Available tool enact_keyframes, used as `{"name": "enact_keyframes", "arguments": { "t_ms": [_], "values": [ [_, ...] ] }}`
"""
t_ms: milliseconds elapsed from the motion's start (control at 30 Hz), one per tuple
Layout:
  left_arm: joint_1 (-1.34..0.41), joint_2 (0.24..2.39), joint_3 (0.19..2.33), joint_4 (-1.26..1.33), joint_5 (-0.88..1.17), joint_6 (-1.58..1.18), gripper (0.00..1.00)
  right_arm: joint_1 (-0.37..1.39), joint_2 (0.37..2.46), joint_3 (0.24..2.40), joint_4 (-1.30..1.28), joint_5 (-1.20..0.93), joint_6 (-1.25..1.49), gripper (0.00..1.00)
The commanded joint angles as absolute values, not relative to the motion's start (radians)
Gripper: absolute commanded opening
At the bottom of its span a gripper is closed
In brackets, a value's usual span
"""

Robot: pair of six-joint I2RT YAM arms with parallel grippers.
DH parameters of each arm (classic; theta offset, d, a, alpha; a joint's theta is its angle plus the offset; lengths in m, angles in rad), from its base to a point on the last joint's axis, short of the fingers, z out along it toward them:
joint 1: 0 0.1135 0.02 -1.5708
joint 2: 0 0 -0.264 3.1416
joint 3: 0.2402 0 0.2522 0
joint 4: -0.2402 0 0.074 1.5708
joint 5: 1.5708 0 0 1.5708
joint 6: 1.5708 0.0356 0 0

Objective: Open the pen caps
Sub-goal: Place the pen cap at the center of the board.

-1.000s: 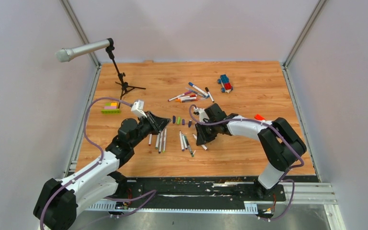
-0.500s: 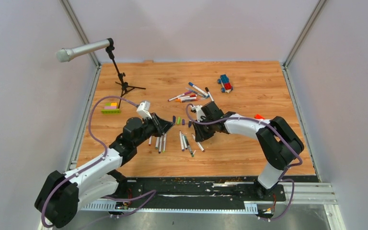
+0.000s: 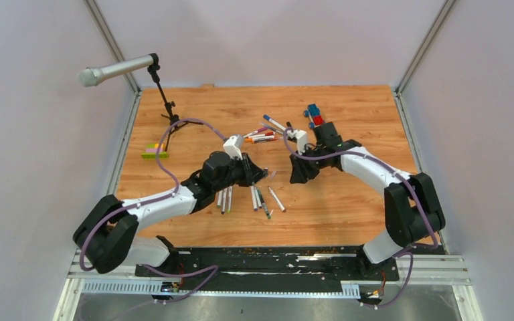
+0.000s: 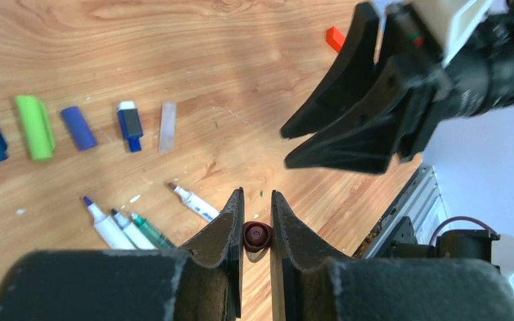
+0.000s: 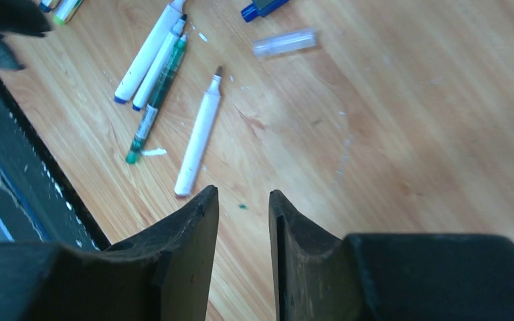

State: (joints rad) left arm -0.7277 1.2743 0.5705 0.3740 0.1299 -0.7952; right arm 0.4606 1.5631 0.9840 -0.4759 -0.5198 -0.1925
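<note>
Pens (image 3: 258,198) lie uncapped on the wooden surface (image 3: 348,200); beside them the left claw (image 4: 255,194) clenches a dark red pen cap (image 4: 257,235), the right claw (image 5: 242,197) nearby released, empty.

Left end effector (image 4: 255,195) pinches a dark red cap (image 4: 257,235) between its fingers, over the wooden surface (image 4: 241,80). Five loose caps (image 4: 79,128) lie in a row at upper left, with four uncapped pens (image 4: 194,202) below them. Right end effector (image 4: 286,146) hangs at upper right with its fingers slightly parted and nothing between them, and an orange block (image 4: 335,38) lies beyond it.
</note>
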Motion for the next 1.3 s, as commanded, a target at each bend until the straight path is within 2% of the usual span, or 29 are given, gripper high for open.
{"name": "enact_keyframes", "arguments": {
  "t_ms": [0,200,633,1067,1267],
  "values": [
    [-0.762,1.38,0.684,0.392,0.124,-0.738,0.01,0.305,1.553,1.082,-0.727,-0.804,-0.538,0.34],
    [-0.834,1.588,0.899,0.207,0.085,-0.658,0.03,0.13,1.507,1.067,-0.756,-0.926,-0.569,0.34],
    [-0.886,1.99,1.398,-0.334,-0.075,-0.508,0.05,0.082,1.51,1.062,-0.752,-0.942,-0.575,0.34],
    [-0.887,2.155,1.61,-0.578,-0.19,-0.489,0.18,0.075,1.517,1.066,-0.764,-0.958,-0.584,0.35],
    [-0.887,2.186,1.65,-0.613,-0.2,-0.499,0.24,0.069,1.513,1.066,-0.767,-0.965,-0.585,0.35]
  ]
}}
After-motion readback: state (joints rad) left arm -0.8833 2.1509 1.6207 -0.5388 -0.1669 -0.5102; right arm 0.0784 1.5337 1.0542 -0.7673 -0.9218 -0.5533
